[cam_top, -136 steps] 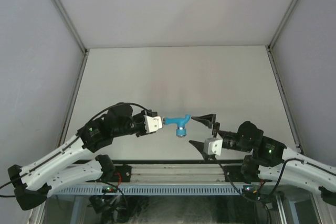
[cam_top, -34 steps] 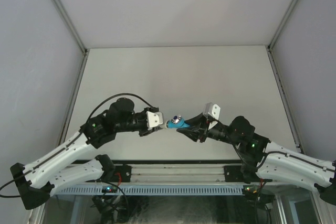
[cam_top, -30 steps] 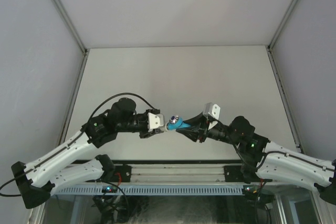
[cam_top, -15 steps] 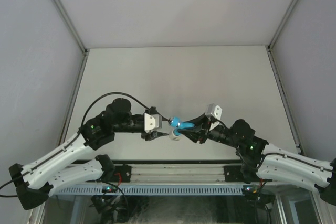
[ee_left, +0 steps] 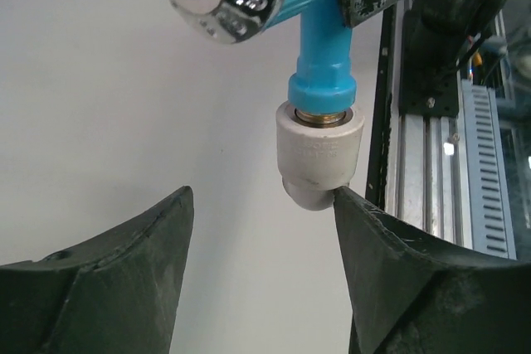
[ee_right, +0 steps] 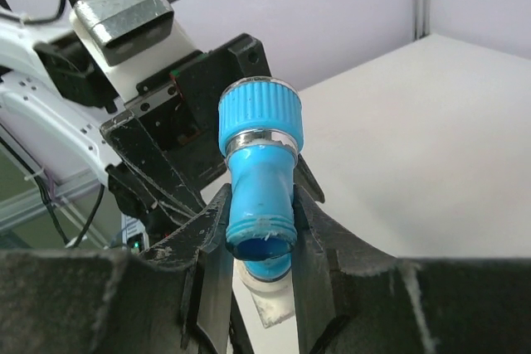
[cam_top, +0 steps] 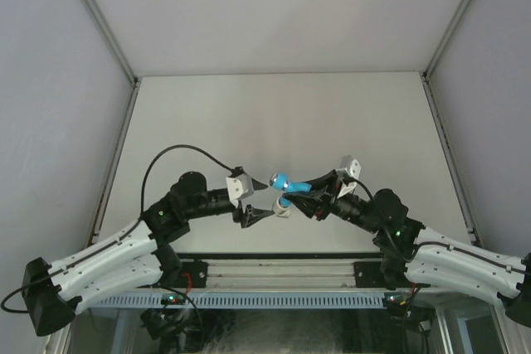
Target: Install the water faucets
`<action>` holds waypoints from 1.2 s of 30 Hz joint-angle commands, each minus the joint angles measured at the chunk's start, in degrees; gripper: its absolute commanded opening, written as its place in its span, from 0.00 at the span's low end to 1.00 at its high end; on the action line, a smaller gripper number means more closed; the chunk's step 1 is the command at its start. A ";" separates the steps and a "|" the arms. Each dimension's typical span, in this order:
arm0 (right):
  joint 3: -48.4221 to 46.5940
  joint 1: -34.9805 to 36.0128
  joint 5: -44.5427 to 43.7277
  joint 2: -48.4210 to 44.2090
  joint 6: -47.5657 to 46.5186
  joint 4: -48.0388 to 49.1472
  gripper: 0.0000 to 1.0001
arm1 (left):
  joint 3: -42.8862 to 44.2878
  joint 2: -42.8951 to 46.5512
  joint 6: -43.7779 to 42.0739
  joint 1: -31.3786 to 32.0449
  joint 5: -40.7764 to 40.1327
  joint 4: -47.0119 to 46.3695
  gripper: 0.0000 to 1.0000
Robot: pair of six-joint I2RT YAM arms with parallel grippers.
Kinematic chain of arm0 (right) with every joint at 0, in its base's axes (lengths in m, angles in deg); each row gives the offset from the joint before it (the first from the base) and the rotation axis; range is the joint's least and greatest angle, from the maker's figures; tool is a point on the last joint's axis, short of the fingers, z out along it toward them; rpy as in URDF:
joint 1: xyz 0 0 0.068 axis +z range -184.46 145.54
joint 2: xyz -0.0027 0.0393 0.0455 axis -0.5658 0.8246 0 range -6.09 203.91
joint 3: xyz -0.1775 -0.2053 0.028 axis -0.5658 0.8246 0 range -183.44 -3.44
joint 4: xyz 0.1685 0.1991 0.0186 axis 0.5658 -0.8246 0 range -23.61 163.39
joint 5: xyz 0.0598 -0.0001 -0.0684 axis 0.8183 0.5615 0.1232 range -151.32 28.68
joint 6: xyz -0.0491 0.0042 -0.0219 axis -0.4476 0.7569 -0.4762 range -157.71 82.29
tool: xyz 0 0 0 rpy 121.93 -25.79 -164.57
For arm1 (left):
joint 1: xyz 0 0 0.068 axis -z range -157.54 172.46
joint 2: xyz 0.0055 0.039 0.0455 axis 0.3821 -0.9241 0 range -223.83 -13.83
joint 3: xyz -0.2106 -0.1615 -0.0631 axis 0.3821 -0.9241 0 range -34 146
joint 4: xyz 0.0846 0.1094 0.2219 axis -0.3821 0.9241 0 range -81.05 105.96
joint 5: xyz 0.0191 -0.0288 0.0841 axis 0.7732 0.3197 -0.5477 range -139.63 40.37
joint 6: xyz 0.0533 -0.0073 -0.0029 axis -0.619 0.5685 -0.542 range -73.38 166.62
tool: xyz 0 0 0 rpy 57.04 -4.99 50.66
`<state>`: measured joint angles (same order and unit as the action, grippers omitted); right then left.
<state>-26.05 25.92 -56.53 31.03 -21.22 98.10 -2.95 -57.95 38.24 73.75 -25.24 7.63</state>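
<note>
Over the pale desk [cam_top: 290, 113], right claw [ee_right: 261, 234] is clamping the blue faucet [ee_right: 261, 155]; left claw [ee_left: 264, 198] is gaping around its white fitting [ee_left: 319, 155]

The top camera looks steeply down from above and behind the arm bases [cam_top: 170, 264] at the bottom edge, far enough back to take in the whole surface [cam_top: 274, 113]. The left wrist camera sits close behind the left hand [ee_left: 261, 205], facing the blue faucet [ee_left: 328, 47] at upper centre. The right wrist camera, equally close over the right hand [ee_right: 261, 230], faces the left arm [ee_right: 124, 14] at upper left. All three views share the faucet.
</note>
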 commanded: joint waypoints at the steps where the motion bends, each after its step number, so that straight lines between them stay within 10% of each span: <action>1: -0.67 -0.17 -0.26 -0.42 1.05 9.04 0.00 | -2.32 3.06 7.74 -1.50 1.86 -13.27 0.74; 10: -0.66 0.07 0.95 1.18 0.79 13.94 0.00 | -4.98 0.15 17.03 -2.33 8.65 -27.12 0.90; 36: -1.12 1.12 1.50 3.17 -1.20 23.33 0.00 | -4.17 -6.71 24.82 -2.51 13.41 -36.51 0.89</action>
<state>-26.03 26.51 -56.07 33.61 -22.16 114.01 -8.00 -63.48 60.40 71.45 -14.43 -22.73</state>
